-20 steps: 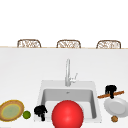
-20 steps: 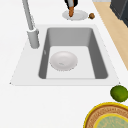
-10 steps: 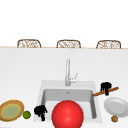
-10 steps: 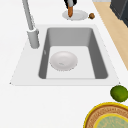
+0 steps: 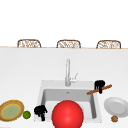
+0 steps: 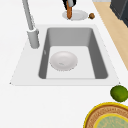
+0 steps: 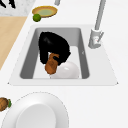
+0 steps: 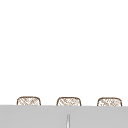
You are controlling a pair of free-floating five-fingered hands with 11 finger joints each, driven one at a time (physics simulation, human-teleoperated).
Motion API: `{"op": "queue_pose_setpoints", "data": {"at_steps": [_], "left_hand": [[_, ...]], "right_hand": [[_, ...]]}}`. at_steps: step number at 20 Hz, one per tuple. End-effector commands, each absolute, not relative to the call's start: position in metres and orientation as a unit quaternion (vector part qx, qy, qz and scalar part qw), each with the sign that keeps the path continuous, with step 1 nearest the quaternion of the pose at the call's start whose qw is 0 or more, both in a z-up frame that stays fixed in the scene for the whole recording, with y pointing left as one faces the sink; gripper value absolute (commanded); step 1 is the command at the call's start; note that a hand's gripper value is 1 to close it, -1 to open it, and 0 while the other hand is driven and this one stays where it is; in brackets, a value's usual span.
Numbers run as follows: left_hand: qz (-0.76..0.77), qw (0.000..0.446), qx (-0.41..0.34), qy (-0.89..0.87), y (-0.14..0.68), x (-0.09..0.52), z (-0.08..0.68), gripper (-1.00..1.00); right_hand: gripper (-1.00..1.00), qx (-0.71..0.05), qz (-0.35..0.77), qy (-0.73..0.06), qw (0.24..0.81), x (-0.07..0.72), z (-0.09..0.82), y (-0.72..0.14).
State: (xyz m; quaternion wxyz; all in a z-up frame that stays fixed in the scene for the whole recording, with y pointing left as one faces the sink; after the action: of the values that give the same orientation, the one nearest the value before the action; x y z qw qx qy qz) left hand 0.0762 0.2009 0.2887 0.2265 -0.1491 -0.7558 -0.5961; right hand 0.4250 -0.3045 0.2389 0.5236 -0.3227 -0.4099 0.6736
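The brown stick point(image 5: 99, 89) is up in the air by the sink's point(image 5: 44, 88) right edge. Its long way runs left to right, and its right end tips up. The right hand point(image 5: 99, 85) has its fingers curled around the stick's middle. Just past it, a white plate point(image 5: 116, 106) sits on the counter point(image 5: 25, 70). The left hand point(image 5: 40, 110) hangs at the sink's front left corner, fingers curled, holding nothing.

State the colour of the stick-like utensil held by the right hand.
The utensil is orange-brown, like wood; the right hand grips it. The front view shows it best.
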Motion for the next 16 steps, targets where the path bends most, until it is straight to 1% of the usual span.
{"op": "queue_pose_setpoints", "data": {"at_steps": [1,7,14,16], "left_hand": [[-0.596,0.226,-0.149,-0.756,0.201,0.076,0.289,0.0],[-0.596,0.226,-0.149,-0.756,0.201,0.076,0.289,0.0],[-0.596,0.226,-0.149,-0.756,0.201,0.076,0.289,0.0],[-0.596,0.226,-0.149,-0.756,0.201,0.076,0.289,0.0]], "right_hand": [[1.0,-0.327,0.657,-0.409,0.543,0.43,0.239,-0.284],[1.0,-0.342,0.633,-0.407,0.563,0.439,0.239,-0.271],[1.0,-0.34,0.632,-0.401,0.569,0.449,0.232,-0.256],[1.0,-0.328,0.648,-0.404,0.556,0.441,0.218,-0.238]]}}
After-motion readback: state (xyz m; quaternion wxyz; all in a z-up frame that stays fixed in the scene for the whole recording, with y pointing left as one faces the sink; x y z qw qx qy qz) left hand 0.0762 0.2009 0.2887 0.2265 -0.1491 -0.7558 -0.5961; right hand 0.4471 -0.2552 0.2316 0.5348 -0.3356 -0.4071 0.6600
